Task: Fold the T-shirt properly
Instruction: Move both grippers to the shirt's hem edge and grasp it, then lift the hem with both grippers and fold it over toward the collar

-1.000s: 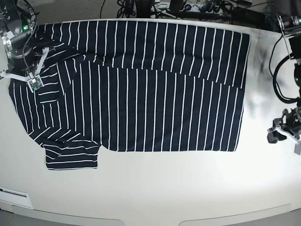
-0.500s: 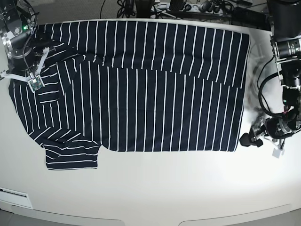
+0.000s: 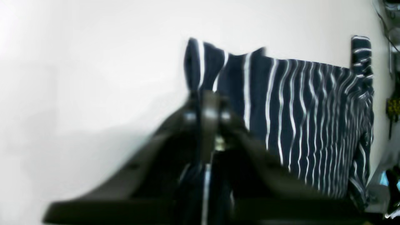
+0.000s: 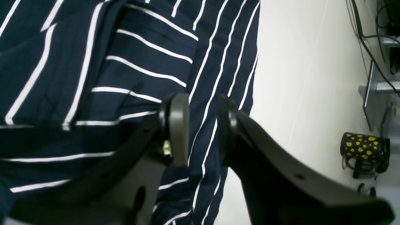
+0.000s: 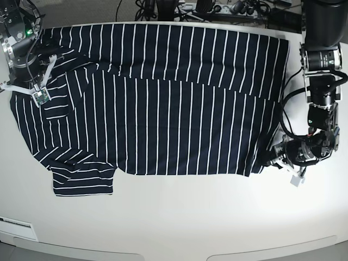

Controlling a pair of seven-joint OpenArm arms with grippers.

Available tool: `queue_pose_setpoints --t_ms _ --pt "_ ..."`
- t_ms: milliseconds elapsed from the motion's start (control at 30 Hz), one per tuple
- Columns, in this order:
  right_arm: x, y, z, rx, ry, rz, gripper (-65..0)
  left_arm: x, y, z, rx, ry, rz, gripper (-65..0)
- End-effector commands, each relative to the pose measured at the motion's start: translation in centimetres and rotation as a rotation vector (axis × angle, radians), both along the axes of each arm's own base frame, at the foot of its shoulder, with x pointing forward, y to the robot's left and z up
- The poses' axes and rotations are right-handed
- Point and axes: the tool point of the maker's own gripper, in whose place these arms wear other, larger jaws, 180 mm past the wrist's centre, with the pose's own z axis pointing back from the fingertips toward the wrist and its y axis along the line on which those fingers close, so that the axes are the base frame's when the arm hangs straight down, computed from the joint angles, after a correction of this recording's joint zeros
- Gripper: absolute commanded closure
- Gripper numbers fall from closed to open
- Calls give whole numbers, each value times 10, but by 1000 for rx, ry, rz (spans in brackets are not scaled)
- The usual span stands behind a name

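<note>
one t-shirt (image 5: 179, 109), spread flat over the white table (image 5: 179, 217). two pincers: my left gripper (image 5: 272, 157) clamped on its lower hem corner; my right gripper (image 4: 203, 125) over the sleeve end, jaws apart. one spotted mug (image 4: 364, 150) past the table edge. left wrist view blurred.

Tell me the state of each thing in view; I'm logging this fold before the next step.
T-shirt: spread flat, one side folded over, near hem corner bunched and lifted.
Left tool: shut on the T-shirt's hem corner.
Right tool: open, jaws over the cloth near the sleeve.
Mug: upright, off the shirt.
</note>
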Motion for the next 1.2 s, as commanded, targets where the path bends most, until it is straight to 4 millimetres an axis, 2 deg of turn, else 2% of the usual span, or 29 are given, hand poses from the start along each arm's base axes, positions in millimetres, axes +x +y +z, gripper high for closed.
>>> queue_pose_setpoints --t_ms 0,100,267,367,500,667,767,900,1033,1167 --pt "14 -1 17 -19 -74 18 -183 0 16 2 77 30 0 0" --pt "34 -3 36 -14 -159 -1 -183 -2 23 0 117 40 -6 0" --pt "82 -6 86 14 -384 -34 -188 -5 40 2 151 48 6 0" --pt "112 -7 94 109 -433 -41 -200 -6 45 4 157 45 14 0" --pt "158 -13 78 284 -398 -77 -200 -6 47 4 160 47 15 0" --pt "206 -31 38 519 -272 -170 -202 -6 47 4 160 46 15 0" --pt "223 -36 10 658 -158 -199 -261 -6 48 4 161 46 14 0" --pt "231 -58 -15 773 -64 -297 -305 -7 46 4 162 37 -5 0" --pt "224 -87 -25 822 -41 -404 -305 -7 46 4 161 37 -5 0" --pt "213 -90 -32 833 11 -412 -305 -7 46 5 161 36 -4 0"
